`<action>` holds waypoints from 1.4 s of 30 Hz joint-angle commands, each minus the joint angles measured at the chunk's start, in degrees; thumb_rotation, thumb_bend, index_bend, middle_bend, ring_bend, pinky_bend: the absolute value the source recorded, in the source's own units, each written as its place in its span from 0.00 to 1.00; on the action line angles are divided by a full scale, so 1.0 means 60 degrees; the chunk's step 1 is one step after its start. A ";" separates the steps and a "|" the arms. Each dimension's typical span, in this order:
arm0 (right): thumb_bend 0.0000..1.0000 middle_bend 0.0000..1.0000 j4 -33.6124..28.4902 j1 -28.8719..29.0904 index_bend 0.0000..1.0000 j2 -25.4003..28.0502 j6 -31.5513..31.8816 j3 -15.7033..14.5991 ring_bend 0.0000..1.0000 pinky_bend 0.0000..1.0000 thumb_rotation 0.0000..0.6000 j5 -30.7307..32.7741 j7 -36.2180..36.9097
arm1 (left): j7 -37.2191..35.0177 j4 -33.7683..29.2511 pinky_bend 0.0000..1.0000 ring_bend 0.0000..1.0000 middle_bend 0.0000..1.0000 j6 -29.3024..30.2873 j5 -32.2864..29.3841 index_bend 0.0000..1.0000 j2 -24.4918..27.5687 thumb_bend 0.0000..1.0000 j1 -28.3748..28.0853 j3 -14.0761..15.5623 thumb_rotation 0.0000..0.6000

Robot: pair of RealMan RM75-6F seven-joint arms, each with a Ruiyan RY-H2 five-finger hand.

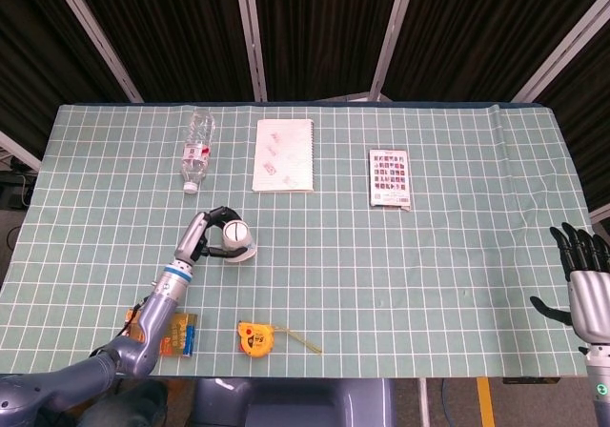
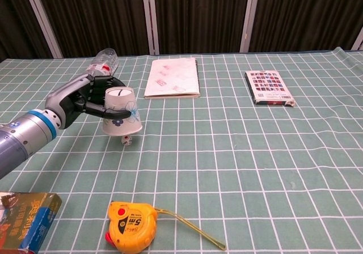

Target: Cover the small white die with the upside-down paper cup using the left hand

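Observation:
My left hand (image 1: 206,236) (image 2: 85,101) grips an upside-down white paper cup (image 1: 238,241) (image 2: 121,111) with a blue flower print, its rim facing down. In the chest view the small white die (image 2: 127,140) shows just below the cup's rim, on the green checked cloth. The cup hangs slightly above the die and partly in front of it. From the head view the die is hidden under the cup. My right hand (image 1: 583,279) is at the far right edge of the table with fingers spread, holding nothing.
A clear water bottle (image 1: 197,148) lies at the back left, a white notebook (image 1: 284,154) behind centre, a printed booklet (image 1: 390,178) to the right. A yellow tape measure (image 2: 131,225) and a colourful box (image 2: 27,220) sit near the front edge.

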 commanded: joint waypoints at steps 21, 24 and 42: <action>0.00 0.00 -0.0104 -0.0079 0.00 0.0096 0.0193 -0.0070 0.00 0.00 1.00 -0.0236 0.0129 | -0.0920 -0.0936 0.00 0.00 0.00 0.1627 0.1283 0.00 0.1200 0.00 0.0471 0.0850 1.00; 0.00 0.00 -0.0116 -0.0095 0.00 0.0118 0.0216 -0.0085 0.00 0.00 1.00 -0.0277 0.0193 | -0.0054 -0.1707 0.00 0.00 0.00 0.2272 0.1466 0.00 0.2008 0.00 0.0813 0.0955 1.00; 0.00 0.00 -0.0213 -0.0088 0.00 0.0296 0.0303 -0.0182 0.00 0.00 1.00 -0.0697 0.0673 | 0.8652 -0.6655 0.00 0.00 0.00 0.4684 0.0714 0.00 0.6358 0.00 0.4073 0.2364 1.00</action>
